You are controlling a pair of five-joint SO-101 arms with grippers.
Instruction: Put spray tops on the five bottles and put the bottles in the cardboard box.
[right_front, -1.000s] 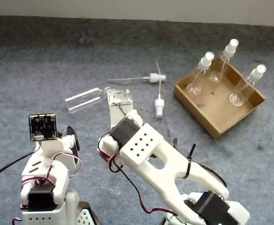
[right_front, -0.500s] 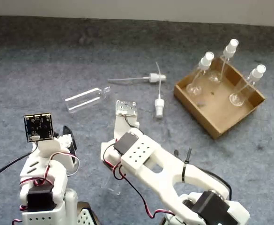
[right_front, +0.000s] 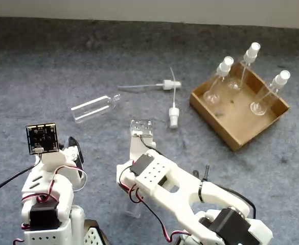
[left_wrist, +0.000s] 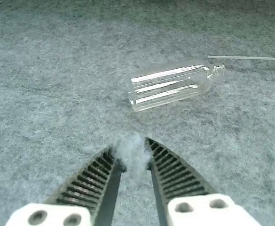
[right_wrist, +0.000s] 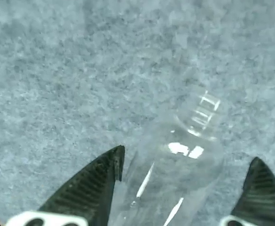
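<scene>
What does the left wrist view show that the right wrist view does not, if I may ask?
Left wrist view: a clear uncapped bottle lying on its side, apart from the left pincer, and the thin white tube of a spray top near its neck. Right wrist view instead: a second clear uncapped bottle, between the fingers of the wide-open right pincer. Both: the grey felt-like table cover and black ridged fingers.

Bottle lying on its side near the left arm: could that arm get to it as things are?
Probably yes. The bottle lies straight ahead of the left arm's jaws, with just carpet between them. The jaws stand narrowly apart, so they would likely need to open wider first.
</scene>
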